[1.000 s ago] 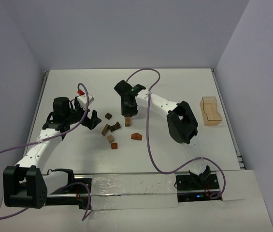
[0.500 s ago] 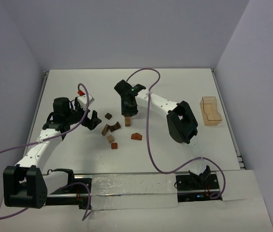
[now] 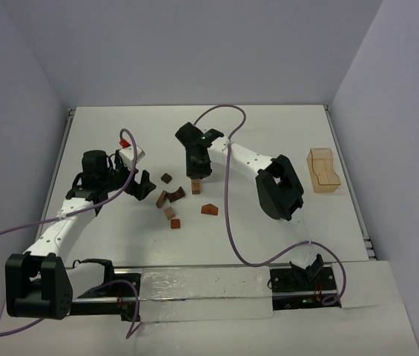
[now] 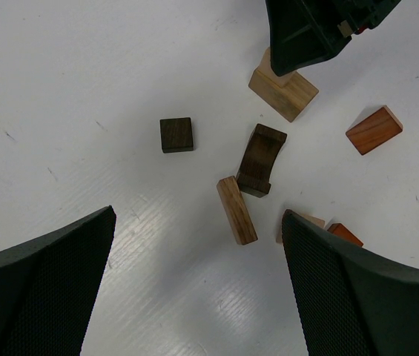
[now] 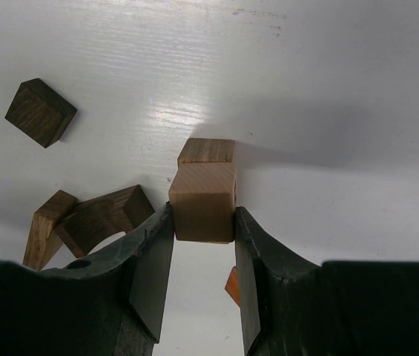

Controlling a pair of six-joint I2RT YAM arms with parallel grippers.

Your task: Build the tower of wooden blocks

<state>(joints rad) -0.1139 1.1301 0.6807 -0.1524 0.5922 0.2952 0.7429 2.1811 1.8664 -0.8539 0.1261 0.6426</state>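
Observation:
The wood block tower (image 3: 195,186) is a tan block (image 5: 206,150) on the table with a lighter tan cube (image 5: 203,202) over it, slightly offset. My right gripper (image 5: 203,216) is shut on that cube from above; whether the cube rests on the lower block I cannot tell. In the left wrist view the stack (image 4: 283,90) sits under the right gripper (image 4: 309,33). My left gripper (image 4: 198,226) hangs open and empty just left of the loose blocks. Those include a dark cube (image 4: 176,135), a dark arch (image 4: 260,159) and a tan bar (image 4: 236,210).
An orange wedge (image 3: 209,210), a tan cube (image 3: 170,213) and a reddish block (image 3: 175,223) lie in front of the stack. A light-tan open wooden box (image 3: 323,171) stands at the right edge. Purple cables loop over both arms.

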